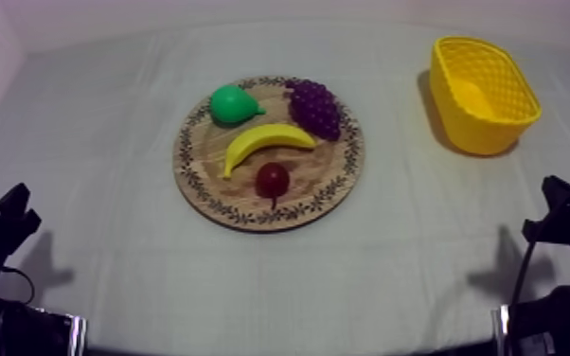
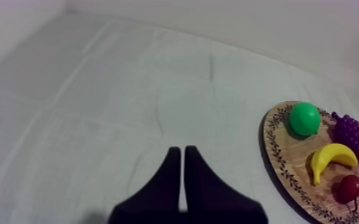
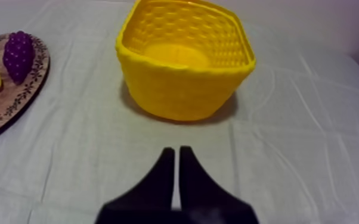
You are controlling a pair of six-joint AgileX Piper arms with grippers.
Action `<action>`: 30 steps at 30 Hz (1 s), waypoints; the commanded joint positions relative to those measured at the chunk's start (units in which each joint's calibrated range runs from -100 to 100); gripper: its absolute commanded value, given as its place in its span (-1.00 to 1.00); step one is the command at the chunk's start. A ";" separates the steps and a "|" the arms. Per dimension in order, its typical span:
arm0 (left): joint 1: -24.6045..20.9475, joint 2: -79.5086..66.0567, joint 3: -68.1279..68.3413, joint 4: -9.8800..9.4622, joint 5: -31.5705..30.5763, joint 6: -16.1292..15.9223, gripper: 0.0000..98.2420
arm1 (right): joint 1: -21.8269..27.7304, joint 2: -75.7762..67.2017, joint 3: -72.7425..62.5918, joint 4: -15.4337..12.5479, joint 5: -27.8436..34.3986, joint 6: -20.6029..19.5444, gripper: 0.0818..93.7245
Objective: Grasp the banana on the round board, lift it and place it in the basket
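While left end effector [image 2: 179, 152] and right end effector [image 3: 176, 152] sit clenched empty, banana [image 1: 268, 144] lies on wooden board [image 1: 215, 194], crowded by grapes [image 1: 315, 106] and small red fruit [image 1: 272, 178]. Risk: grasp jostles neighbours, or slips short of yellow basket [image 1: 478, 133].

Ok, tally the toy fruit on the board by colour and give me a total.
Yellow: 1, the banana
Green: 1, the pear
Purple: 1, the bunch of grapes
Red: 1, the small red fruit
Total: 4, all on the wooden board
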 commanded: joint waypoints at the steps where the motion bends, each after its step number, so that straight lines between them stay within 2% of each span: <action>1: 0.02 0.00 0.01 0.00 -0.02 -0.01 -1.00 | 0.05 -0.03 0.04 -0.33 0.00 0.57 -0.99; 8: 0.02 0.00 0.01 0.00 -0.02 -0.01 -1.00 | -0.36 2.36 -2.14 -1.65 -0.68 3.23 -0.99; 14: 0.02 0.00 0.01 0.00 -0.02 0.00 -1.00 | -0.63 10.55 -11.08 -2.82 -0.64 4.98 -0.99; 30: 0.02 0.00 0.01 0.00 -0.02 0.01 -1.00 | -9.46 33.15 -42.72 1.86 11.50 2.09 -0.99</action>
